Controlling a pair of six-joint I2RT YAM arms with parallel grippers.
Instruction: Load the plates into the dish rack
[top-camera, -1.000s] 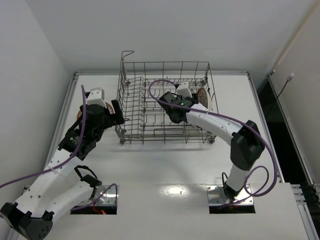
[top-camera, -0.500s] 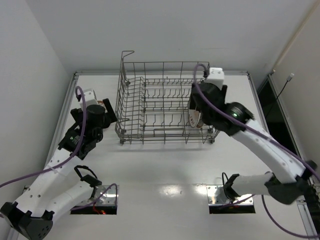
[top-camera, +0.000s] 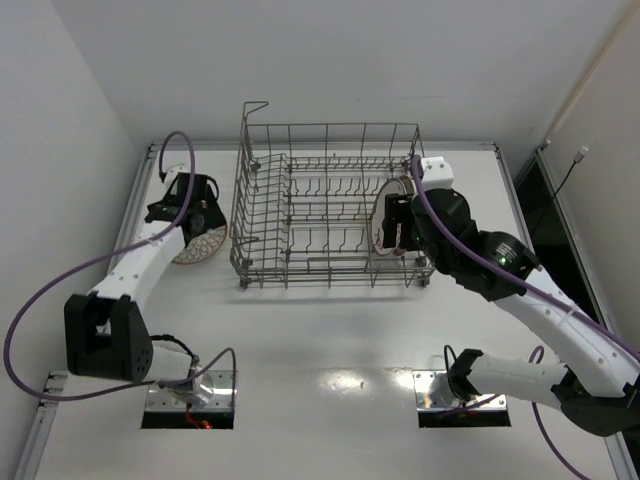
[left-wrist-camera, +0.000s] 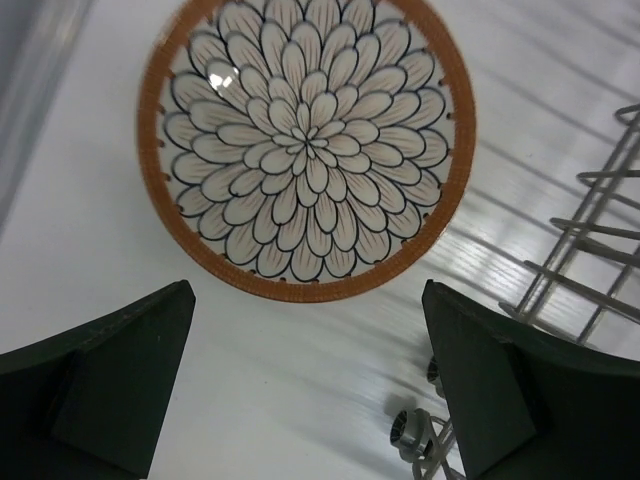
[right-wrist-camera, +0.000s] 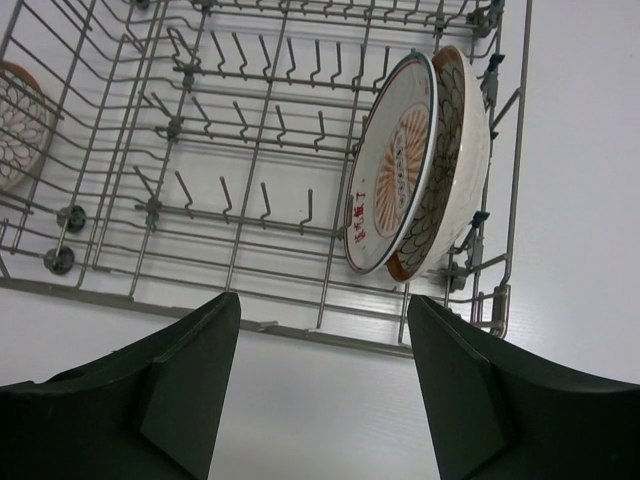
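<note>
Jaws gape wide and empty on both sides: your left gripper over the petal plate at 9 o'clock of the dish rack, your right gripper over two racked plates at 3 o'clock, their red lettering illegible.

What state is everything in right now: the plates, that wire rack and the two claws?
dish rack, upright on the table, mostly unfilled.
sunburst plate, standing on edge in the rack.
second racked plate, on edge right behind it.
petal plate, flat on the table, outside the rack.
left gripper, open, empty, above the petal plate.
right gripper, open, empty, clear of the plates.
</note>
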